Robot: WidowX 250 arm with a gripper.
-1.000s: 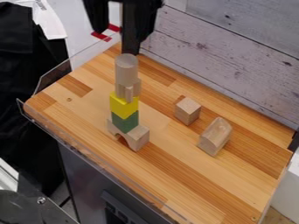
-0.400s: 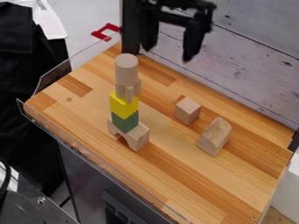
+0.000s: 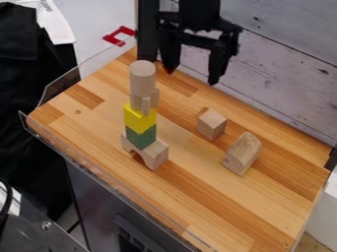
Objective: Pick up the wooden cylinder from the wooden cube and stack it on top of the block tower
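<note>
From my remote seat I look down at a slant on a wooden desk. At the far left, black cloth hangs beyond the clear rim that edges the desk. Next comes a black upright post at the desk's far left corner.

Left of the middle stands a tower of blocks, upright. From the bottom up, I see a plain wooden arch block, a green block, a yellow block, a plain wooden piece whose full shape I cannot make out, and a plain wooden cylinder on top.

To the right of the tower's top, my black gripper hangs pointing down over the far side of the desk, apart from the blocks. Its fingers are spread wide, with open air between them.

Further right, and nearer than the gripper, a small plain wooden cube sits on the desk. Just beside it, to the right and a little nearer, lies a plain wooden block with sloping faces. Whitewashed planks rise behind the desk's far edge.
</note>
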